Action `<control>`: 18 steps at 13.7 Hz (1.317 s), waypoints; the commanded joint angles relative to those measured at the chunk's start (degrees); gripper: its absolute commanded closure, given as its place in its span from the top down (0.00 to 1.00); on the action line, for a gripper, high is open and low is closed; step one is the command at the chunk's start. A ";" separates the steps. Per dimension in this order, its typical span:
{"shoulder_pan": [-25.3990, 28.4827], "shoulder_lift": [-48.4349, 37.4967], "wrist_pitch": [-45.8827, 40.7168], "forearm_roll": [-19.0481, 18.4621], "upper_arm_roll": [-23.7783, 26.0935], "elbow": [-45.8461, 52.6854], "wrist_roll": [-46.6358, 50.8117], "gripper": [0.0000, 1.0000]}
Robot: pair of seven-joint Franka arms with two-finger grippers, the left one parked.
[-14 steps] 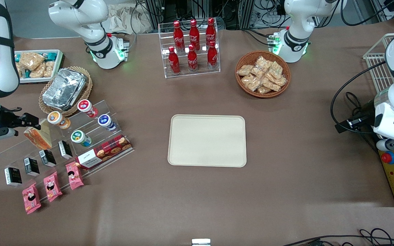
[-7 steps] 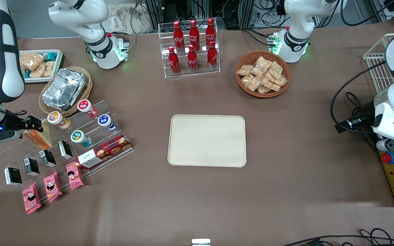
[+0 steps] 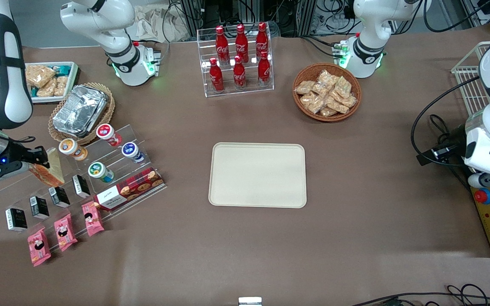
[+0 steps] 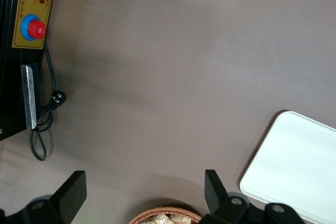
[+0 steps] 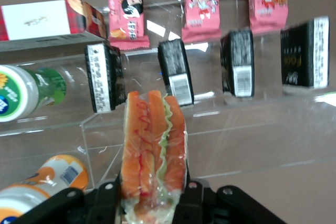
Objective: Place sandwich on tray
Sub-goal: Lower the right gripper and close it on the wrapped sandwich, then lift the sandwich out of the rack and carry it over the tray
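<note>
My gripper (image 3: 36, 159) is at the working arm's end of the table, above the clear stepped shelf (image 3: 113, 170), and its two fingers (image 5: 191, 195) are closed on the sandwich (image 3: 48, 168). In the wrist view the sandwich (image 5: 153, 150) stands between the fingers, one finger on each flat side. I can see its orange-red and green layers through the clear wrap. It is pressed at its lower part only, and the rest sticks out free in front of my gripper (image 5: 149, 203).

Under the sandwich I see a row of small black boxes (image 5: 172, 72) on one step of the shelf. The pink snack packs (image 5: 198, 3) lie on the lowest step, nearer to the front camera. Beside the black boxes there is a red cookie box (image 5: 47, 20), and on the steps above it lie some small bottles with colored caps (image 3: 100, 171).

The tray (image 3: 257, 175) lies flat in the middle of the table, well apart from the sandwich, and nothing is on it. Farther from the front camera than the tray stand a clear rack of red cola bottles (image 3: 238, 59) and a basket of snack packets (image 3: 326, 92). A foil container (image 3: 79, 109) sits in another basket near the shelf.
</note>
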 commanded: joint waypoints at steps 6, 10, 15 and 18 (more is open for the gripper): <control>6.67 3.73 -27.96 -0.39 0.50 26.21 -6.06 0.29; 18.51 4.27 -30.63 -0.30 0.50 29.59 -4.92 0.30; 32.59 9.44 -23.96 0.31 0.50 33.00 -2.01 0.30; 38.04 14.89 -21.85 2.51 0.59 38.28 -2.10 0.30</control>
